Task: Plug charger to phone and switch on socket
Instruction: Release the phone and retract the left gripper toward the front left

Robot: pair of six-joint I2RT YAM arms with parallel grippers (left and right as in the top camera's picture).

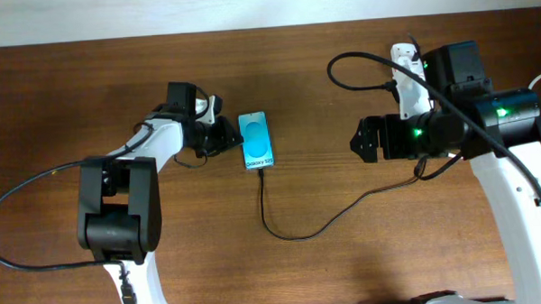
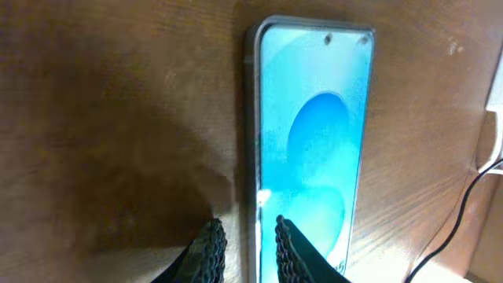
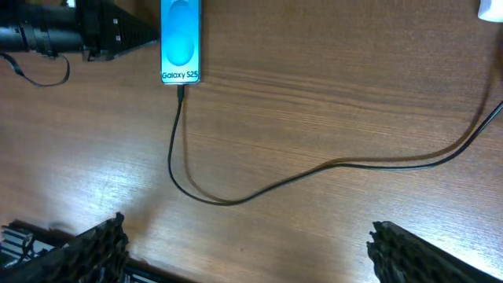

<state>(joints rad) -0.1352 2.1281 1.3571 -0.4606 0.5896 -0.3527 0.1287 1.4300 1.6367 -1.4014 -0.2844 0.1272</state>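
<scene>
Phone: the phone [image 1: 256, 141] lies flat on the table [image 1: 347, 267], near the middle, with its blue screen up. The short edge with the words "Galaxy S25" faces the front of the table.
Charger: the charger [image 1: 296, 234] is a thin black wire. Its plug tip [image 3: 181, 90] sits at the phone's short edge by the words and looks pushed in. The wire runs toward the front, bends in a loop, then goes off to the right under the right arm [image 1: 515, 189].
Socket: the socket [image 1: 405, 71] is white. It lies at the far right, well apart from the phone, and the right arm hides part of it.
Left gripper: the left gripper [image 1: 227, 135] is just beside the phone's left long edge. In the left wrist view its fingers [image 2: 206, 251] are close together with a thin gap. The phone's long edge lies in that gap, with one finger over the wood and one over the screen. I cannot tell if they pinch the phone.
Right gripper: the right gripper [image 1: 365, 140] is spread wide and holds nothing. It is to the right of the phone, well apart from it.
Open room: there is bare wood between the phone's right long edge and the right gripper. There is more bare wood past the phone's far short edge. Near the front, the wire loop crosses the wood.
</scene>
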